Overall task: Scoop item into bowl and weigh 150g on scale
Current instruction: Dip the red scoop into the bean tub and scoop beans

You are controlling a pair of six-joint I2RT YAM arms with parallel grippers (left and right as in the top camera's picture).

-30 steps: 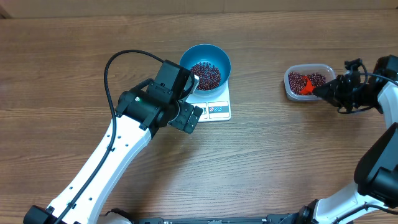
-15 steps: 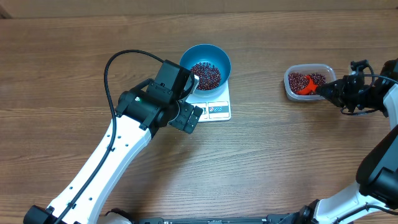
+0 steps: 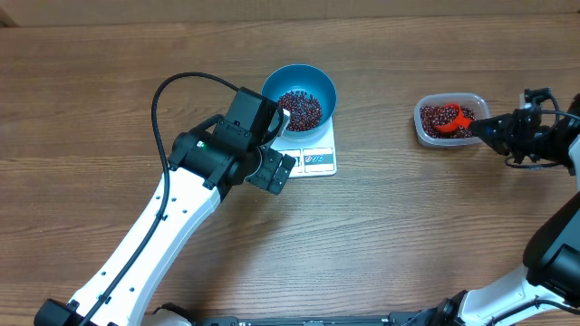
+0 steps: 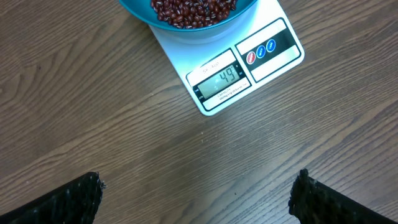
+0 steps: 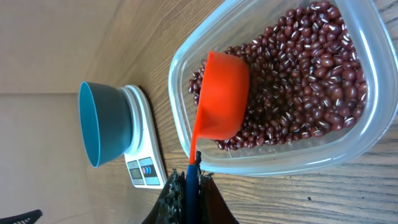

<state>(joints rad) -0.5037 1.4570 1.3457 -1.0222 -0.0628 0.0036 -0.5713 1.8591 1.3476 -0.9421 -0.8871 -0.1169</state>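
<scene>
One tool [image 5: 191, 179], right, tight on scoop [image 5: 222, 93]

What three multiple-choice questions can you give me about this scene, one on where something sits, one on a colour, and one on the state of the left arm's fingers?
1. Where does the blue bowl sit?
A. Inside a clear tub
B. On the scale
C. On the bare table, away from the scale

2. What colour is the scoop?
A. Green
B. White
C. Orange

3. How do the left arm's fingers stand?
A. Open, with nothing between them
B. Shut on the bowl
C. Shut on the scoop

Answers:
1 B, the bowl rests on the scale's white platform, just behind its display.
2 C, the right wrist view shows the scoop's cup plainly orange.
3 A, the left wrist view shows the fingers wide apart over bare wood.
</scene>
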